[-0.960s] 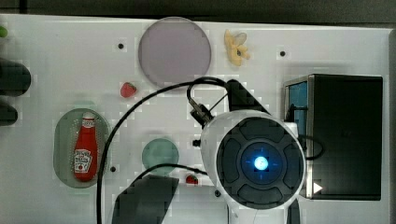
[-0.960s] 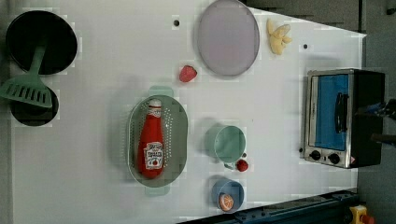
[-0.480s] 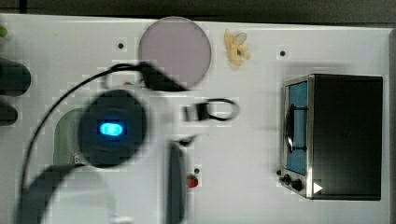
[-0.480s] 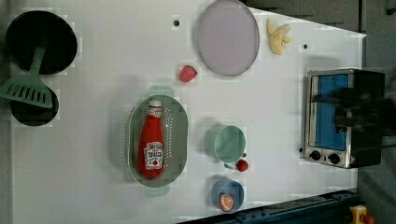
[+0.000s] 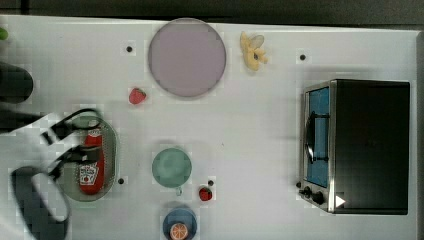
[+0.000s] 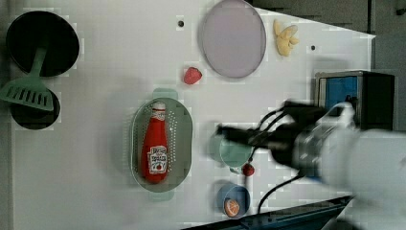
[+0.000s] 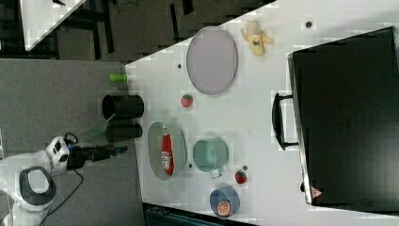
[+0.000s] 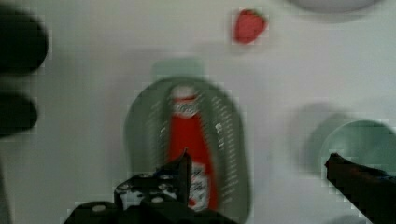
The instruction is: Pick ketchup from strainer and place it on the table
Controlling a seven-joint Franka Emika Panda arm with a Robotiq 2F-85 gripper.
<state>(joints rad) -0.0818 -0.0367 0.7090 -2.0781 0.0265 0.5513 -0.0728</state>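
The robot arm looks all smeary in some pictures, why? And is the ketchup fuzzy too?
In the left view the arm is streaked with motion blur, while the ketchup in the strainer is sharp. In the top view the arm is smeared too. In the wrist view everything is soft, ketchup included.

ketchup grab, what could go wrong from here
The ketchup lies flat, nearly filling the strainer, so the open gripper could catch the rim and drag or tip the strainer. Closing on the tapered neck might let the bottle slip. The cup and a strawberry sit close and might be knocked on the way out.
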